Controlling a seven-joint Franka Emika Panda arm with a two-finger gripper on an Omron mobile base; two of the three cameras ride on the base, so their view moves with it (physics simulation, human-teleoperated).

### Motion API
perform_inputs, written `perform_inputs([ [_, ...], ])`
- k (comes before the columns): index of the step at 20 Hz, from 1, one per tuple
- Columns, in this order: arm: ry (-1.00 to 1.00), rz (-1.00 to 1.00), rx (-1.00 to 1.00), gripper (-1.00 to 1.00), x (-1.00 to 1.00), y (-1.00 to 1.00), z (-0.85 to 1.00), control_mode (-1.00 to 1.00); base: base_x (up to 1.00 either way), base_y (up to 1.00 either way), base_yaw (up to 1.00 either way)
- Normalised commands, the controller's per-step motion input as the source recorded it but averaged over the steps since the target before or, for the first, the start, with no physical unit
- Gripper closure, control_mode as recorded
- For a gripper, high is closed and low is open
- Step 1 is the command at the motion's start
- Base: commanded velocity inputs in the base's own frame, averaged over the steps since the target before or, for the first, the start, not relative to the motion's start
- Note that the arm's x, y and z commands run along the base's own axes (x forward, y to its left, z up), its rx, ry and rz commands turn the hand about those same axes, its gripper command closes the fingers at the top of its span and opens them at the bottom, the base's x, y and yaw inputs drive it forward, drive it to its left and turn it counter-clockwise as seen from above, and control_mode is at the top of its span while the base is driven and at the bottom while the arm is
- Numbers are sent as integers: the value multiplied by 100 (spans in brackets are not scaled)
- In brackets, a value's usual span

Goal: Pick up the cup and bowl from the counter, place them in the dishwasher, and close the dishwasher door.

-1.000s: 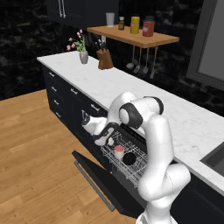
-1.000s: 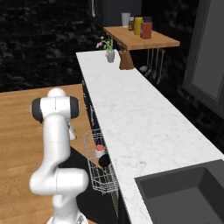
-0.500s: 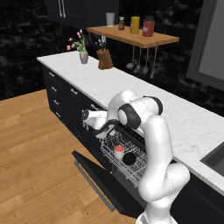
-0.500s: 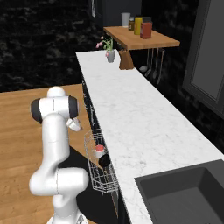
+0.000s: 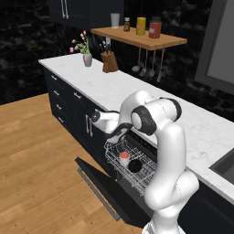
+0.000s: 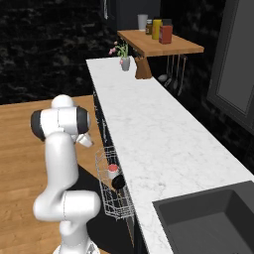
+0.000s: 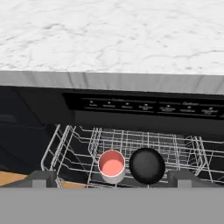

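We see the cup [image 7: 112, 165] and bowl [image 7: 147, 165] touching side by side at the front edge of the dishwasher rack [image 7: 70, 144]; gripper [image 7: 112, 176] released, empty. Remaining: the dishwasher door [image 5: 109, 194], which we judge stiff, hinged and heavy; best pushed up near its outer edge

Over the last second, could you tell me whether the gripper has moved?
Yes. In the left base view the gripper has risen and drifted slightly to the right.
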Motion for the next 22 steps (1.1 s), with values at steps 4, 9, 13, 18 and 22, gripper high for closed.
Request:
perform_inputs([
  [4, -42, -27, 34, -100, -100, 29, -80, -100, 0, 0, 0],
  [9, -32, -30, 31, -100, -100, 38, -80, -100, 0, 0, 0],
  [13, -23, -29, 24, -100, -100, 46, -74, -100, 0, 0, 0],
  [18, -29, -25, 14, -100, -100, 44, -38, -100, 0, 0, 0],
  [22, -23, -23, 11, -100, -100, 36, -65, -100, 0, 0, 0],
])
